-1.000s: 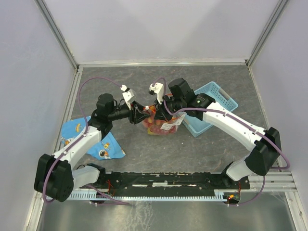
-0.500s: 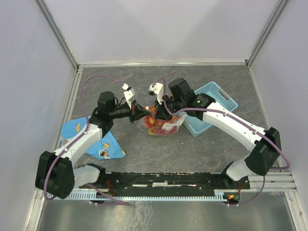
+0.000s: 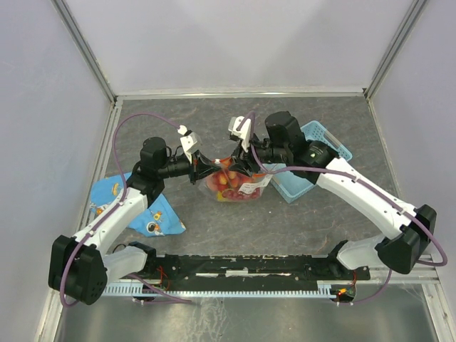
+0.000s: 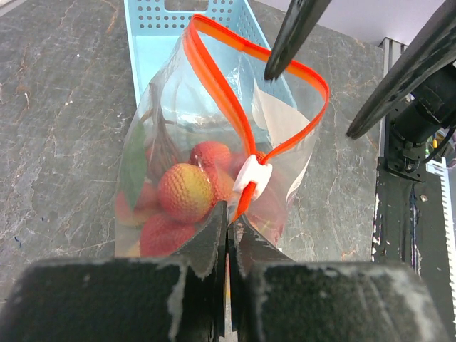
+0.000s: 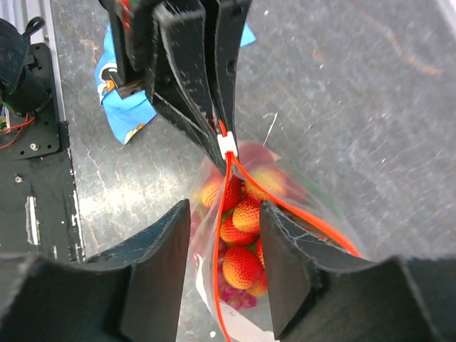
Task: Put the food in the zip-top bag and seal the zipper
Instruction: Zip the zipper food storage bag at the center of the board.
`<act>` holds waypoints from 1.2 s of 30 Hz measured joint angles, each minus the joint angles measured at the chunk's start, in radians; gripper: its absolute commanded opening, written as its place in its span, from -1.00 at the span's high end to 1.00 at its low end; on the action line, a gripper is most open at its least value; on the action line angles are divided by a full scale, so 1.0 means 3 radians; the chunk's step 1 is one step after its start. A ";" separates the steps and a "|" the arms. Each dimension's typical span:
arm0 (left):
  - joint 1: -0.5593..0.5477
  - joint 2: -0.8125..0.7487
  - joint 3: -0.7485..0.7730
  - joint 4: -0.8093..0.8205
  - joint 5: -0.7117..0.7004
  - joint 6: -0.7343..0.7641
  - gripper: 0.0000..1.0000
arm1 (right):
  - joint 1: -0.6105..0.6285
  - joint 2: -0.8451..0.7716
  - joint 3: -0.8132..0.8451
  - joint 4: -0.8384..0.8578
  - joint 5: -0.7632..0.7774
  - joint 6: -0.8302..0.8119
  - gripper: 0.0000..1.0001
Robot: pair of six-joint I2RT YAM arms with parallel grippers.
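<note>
**Beside the basket: bag mouth pinched at one end**

Just beside the light-blue basket, on the side toward my left arm, the zip-top bag stands mouth-up. The food is piled in its bottom.

My left gripper is closed tight on the zipper at the end farthest from the basket. The orange-red strip runs out from between my fingertips, and the white slider tab sits just past them.

My right gripper stands partly open on the basket side. Its fingers sit either side of the bag's mouth and grip nothing. I cannot tell whether they brush the plastic.

The zipper's long axis runs from my left fingers toward the basket. Its two halves bow apart into an open loop.
</note>
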 measured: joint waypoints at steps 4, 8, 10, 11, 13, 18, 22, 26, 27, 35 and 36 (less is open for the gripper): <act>0.0000 -0.0005 0.0000 -0.0010 0.0000 0.0000 0.95 | 0.0000 -0.0066 0.0000 0.0201 -0.0099 -0.0200 -0.09; 0.0000 -0.0006 0.0000 -0.0011 0.0000 0.0000 0.95 | 0.0000 -0.0034 0.0000 0.0371 -0.0238 -0.0329 -0.10; 0.0000 -0.0006 0.0000 -0.0011 0.0000 0.0000 0.95 | 0.0000 0.0031 0.0010 0.0437 -0.0340 -0.0375 -0.10; 0.0000 -0.0006 0.0000 -0.0011 0.0000 0.0000 0.95 | 0.0000 0.0057 0.0013 0.0450 -0.0360 -0.0381 -0.09; 0.0000 -0.0006 0.0000 -0.0011 -0.0001 0.0000 0.95 | 0.0000 0.0141 0.0036 0.0454 -0.0421 -0.0402 -0.09; 0.0000 -0.0010 0.0000 -0.0013 -0.0003 0.0000 0.95 | 0.0000 0.0418 0.0168 0.0408 -0.0546 -0.0465 0.01; 0.0000 -0.0022 0.0000 -0.0014 -0.0003 0.0000 0.95 | 0.0000 0.0552 0.0252 0.0378 -0.0580 -0.0498 0.26; 0.0000 -0.0025 0.0000 -0.0017 -0.0006 0.0000 0.95 | 0.0000 0.0571 0.0261 0.0332 -0.0590 -0.0551 0.55; 0.0000 -0.0025 0.0000 -0.0018 -0.0011 0.0000 0.95 | 0.0000 0.0571 0.0268 0.0322 -0.0589 -0.0568 0.64; 0.0000 -0.0036 0.0000 -0.0039 -0.0080 -0.0001 0.95 | -0.0003 0.0571 0.0324 0.0118 -0.0518 -0.0762 0.89; -0.0001 -0.0036 0.0000 -0.0042 -0.0081 -0.0001 0.95 | -0.0004 0.0571 0.0324 0.0100 -0.0504 -0.0779 0.91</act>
